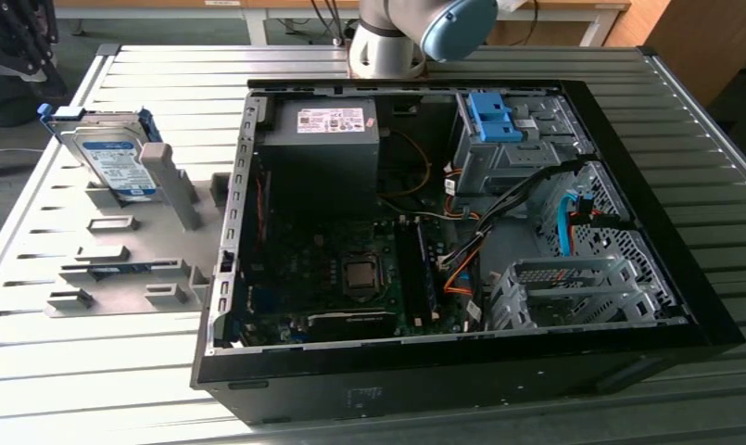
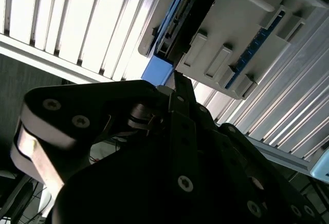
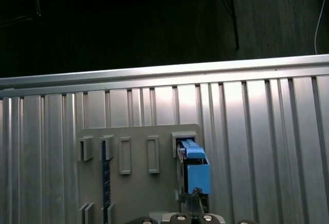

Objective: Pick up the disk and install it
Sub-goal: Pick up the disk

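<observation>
In both wrist views the gripper (image 2: 178, 84) (image 3: 194, 199) points at the blue carrier end of the disk (image 2: 181, 21) (image 3: 196, 166); it is pressed together; whether it touches the carrier cannot be told, though its tip lies just short of it

The disk stands on edge in a slot of the grey holder plate (image 2: 234, 47) (image 3: 138, 190), directly ahead of the gripper, label side showing in the exterior view (image 1: 110, 156)

The plate (image 1: 132, 278) lies flat on the slatted metal table (image 1: 88, 371) (image 3: 257, 126) (image 2: 72, 23)

Farther off on the same table sits the open computer case (image 1: 385, 269), with a blue-latched drive bay (image 1: 497, 119) inside it, and the arm's base and shoulder joint (image 1: 404, 32) rise behind the case
</observation>
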Robot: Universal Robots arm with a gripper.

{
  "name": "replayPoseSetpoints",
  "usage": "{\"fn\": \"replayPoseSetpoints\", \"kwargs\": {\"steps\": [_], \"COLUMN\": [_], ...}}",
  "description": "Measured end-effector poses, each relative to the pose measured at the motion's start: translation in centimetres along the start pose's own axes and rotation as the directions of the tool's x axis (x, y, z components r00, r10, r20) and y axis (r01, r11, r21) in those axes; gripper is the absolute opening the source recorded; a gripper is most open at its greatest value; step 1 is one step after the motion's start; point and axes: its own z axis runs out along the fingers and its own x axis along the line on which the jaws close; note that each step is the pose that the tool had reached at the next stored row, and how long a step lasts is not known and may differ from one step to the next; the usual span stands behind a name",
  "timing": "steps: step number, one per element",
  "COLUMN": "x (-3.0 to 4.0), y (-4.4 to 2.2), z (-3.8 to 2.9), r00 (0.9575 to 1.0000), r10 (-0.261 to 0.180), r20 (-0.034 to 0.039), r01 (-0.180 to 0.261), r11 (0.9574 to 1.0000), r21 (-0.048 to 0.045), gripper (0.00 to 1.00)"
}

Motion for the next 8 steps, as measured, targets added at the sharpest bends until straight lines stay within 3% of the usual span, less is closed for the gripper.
{"fn": "replayPoseSetpoints", "kwargs": {"steps": [8], "x": [0.00], "y": [0.00], "z": [0.00], "r00": [1.0000], "r10": [0.000], "r20": [0.0000], "r01": [0.000], "r11": [1.0000], "r21": [0.0000], "gripper": [0.11]}}
